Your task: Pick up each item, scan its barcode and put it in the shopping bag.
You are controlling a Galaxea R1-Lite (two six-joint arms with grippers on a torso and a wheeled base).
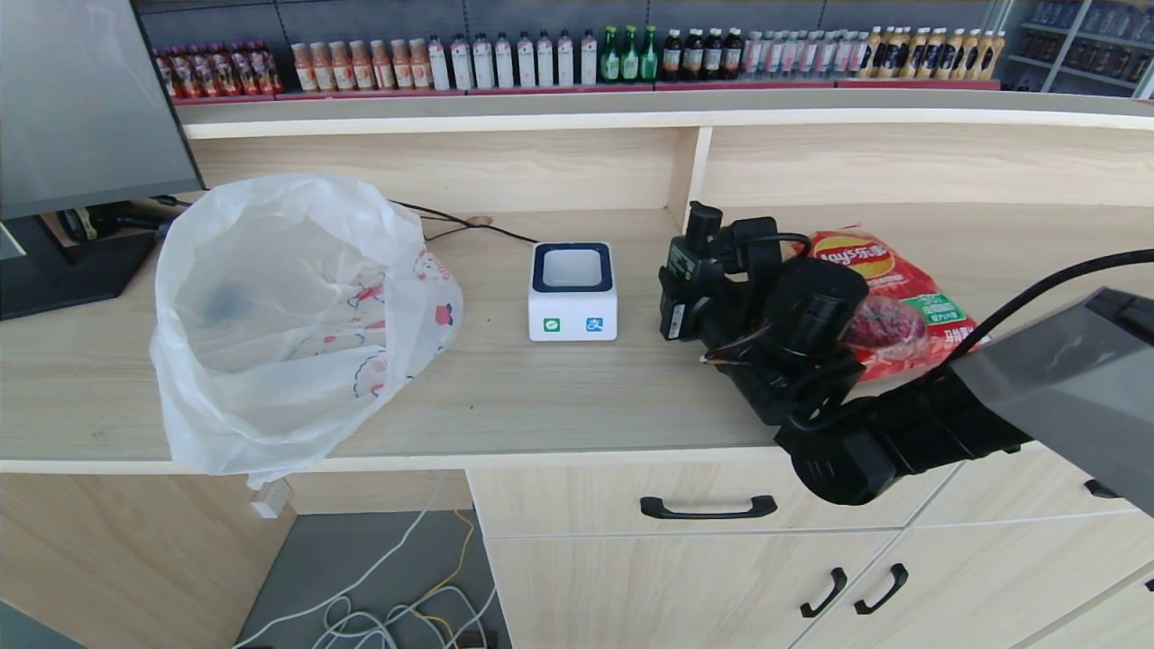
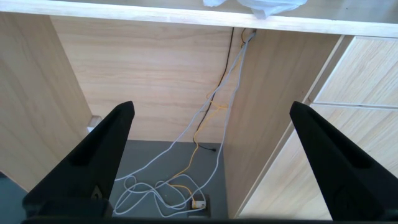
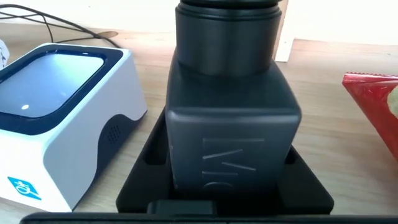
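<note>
left gripper (image 2: pixel 211 118): i see it spread wide, below the counter (image 1: pixel 541 397) edge, above floor cables (image 2: pixel 168 186).
shopping bag (image 1: pixel 288 315): counter's left, mouth open.
scanner (image 1: pixel 572 290): mid-counter.
black bottle (image 1: pixel 688 270): just right of the scanner, right gripper (image 3: pixel 227 180) clamped on its sides.
chips bag (image 1: pixel 888 297): flat, farthest right.

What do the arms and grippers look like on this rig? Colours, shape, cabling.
Right arm is matte black and grey with chunky round joints and a black cable arcing off it. Left gripper has two plain black wedge-shaped fingers, no markings visible.
</note>
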